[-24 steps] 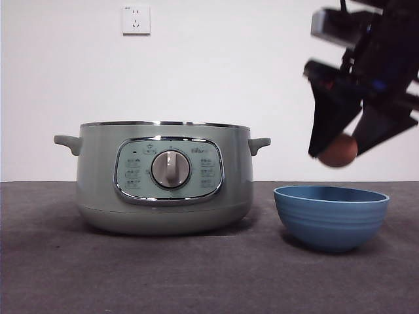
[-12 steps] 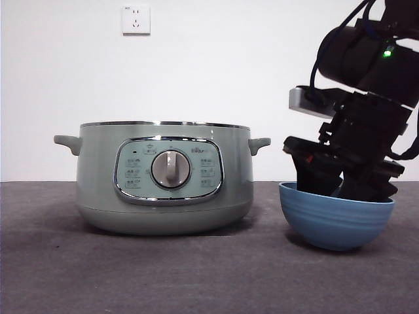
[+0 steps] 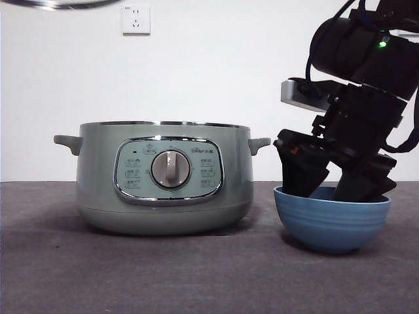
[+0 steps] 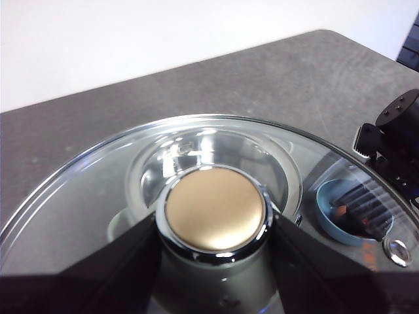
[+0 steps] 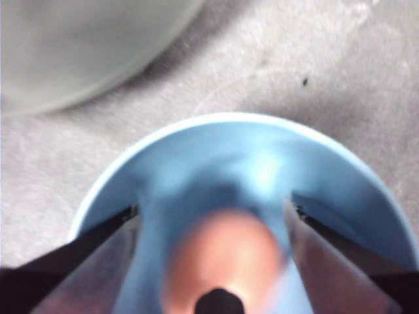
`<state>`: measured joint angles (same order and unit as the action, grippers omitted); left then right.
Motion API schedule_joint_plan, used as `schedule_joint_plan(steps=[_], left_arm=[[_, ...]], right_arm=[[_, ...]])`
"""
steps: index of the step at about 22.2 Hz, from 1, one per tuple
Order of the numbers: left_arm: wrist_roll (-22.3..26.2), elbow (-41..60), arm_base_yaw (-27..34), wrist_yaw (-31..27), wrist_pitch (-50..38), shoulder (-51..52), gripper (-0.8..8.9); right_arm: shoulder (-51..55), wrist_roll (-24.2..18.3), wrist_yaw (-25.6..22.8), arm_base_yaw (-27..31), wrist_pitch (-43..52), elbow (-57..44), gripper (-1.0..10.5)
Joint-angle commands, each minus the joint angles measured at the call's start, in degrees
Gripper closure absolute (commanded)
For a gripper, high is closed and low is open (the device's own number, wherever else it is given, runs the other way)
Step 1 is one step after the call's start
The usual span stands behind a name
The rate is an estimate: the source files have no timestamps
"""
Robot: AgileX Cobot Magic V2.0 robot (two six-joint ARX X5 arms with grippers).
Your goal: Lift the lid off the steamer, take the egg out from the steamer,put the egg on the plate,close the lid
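The sage-green steamer [image 3: 163, 176] stands uncovered at the middle left. My left gripper [image 4: 215, 226] is shut on the knob [image 4: 215, 209] of the glass lid [image 4: 98, 190] and holds it high above the table. Only the lid's chrome rim [image 3: 59, 3] shows at the front view's top left edge. My right gripper [image 3: 334, 190] reaches down into the blue bowl [image 3: 330, 226] to the right of the steamer. Its jaws are open. The brown egg [image 5: 226, 261] lies blurred in the bowl [image 5: 262, 150] between them. The bowl also shows in the left wrist view [image 4: 330, 216].
A white wall socket [image 3: 136, 19] is on the back wall. The dark grey table [image 3: 196, 275] runs in front of the steamer and the bowl. The steamer's side [image 5: 78, 46] is close beside the bowl.
My right gripper came down with the egg from above the bowl into it, and its jaws have spread. The lid's rim has come into the front view at the top left.
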<state>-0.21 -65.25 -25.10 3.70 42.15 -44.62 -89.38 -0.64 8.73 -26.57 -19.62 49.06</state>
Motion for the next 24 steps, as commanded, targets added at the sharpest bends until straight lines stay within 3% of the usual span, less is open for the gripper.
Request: schedule_joint_plan(steps=[1,15,24], left_arm=[[0.90,-0.81,-0.13,1.62,-6.54,-3.54,8.22],[3.45,-0.81,-1.70,2.43,-29.99,-31.19,8.22],[4.74,-0.81,-1.81,2.40,-35.78,-39.65,8.22]], right_arm=[[2.05,0.09,0.31,-0.20,-0.02,0.20,5.6],[43.39,0.33,-0.31,-0.13,-5.79,5.38,5.6],[52.41,1.31,-0.09,-0.13,-10.71,10.32,5.6]])
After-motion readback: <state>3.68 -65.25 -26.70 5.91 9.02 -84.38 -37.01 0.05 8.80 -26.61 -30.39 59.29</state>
